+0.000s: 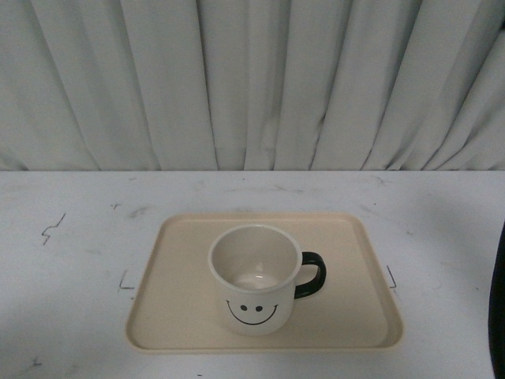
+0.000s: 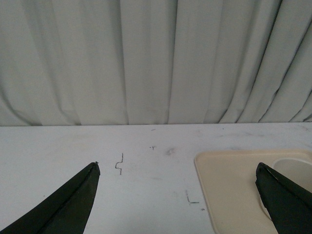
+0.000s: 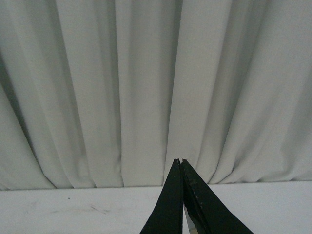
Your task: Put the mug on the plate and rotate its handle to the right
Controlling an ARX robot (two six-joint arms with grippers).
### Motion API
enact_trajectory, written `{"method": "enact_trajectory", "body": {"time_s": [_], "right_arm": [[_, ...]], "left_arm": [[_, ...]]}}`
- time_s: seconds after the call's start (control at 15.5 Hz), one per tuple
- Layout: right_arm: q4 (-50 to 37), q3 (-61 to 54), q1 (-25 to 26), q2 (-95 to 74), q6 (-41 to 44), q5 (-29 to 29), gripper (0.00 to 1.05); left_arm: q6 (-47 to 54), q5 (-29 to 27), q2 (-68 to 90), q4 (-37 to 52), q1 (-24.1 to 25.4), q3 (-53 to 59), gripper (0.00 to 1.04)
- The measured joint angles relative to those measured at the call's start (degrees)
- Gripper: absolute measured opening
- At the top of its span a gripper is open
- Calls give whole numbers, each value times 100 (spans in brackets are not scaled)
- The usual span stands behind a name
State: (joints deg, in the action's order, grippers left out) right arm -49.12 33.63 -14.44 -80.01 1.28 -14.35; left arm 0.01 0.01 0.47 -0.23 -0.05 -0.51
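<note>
One mug [image 1: 254,278] stands upright on the one plate [image 1: 181,304], its single handle [image 1: 312,275] pointing right and the smiley facing the camera. The left gripper [image 2: 178,170] is spread wide with nothing between its fingers (plate and mug lie just beyond its right finger). The right gripper [image 3: 181,161] is closed on nothing, tips touching, facing the curtain [image 3: 146,87]; two grippers in all, both clear of the mug.

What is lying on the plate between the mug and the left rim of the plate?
Nothing: in the front view the plate is bare beige surface from its left rim up to the mug.
</note>
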Motion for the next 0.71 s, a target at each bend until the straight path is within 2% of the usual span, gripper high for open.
{"method": "enact_trajectory", "body": {"time_s": [0.26,0.65,0.71], "right_arm": [[-120,-1574,560,988,-35,463,2],[227,-2588,975,2496,-44,933,2],[411,-2706,1154,2811,-44,1228,2]], "left_arm": [[0,0,0,0,0,0,98],[2,-2,0,0,0,0,98],[2,-2,0,0,0,0,98]]}}
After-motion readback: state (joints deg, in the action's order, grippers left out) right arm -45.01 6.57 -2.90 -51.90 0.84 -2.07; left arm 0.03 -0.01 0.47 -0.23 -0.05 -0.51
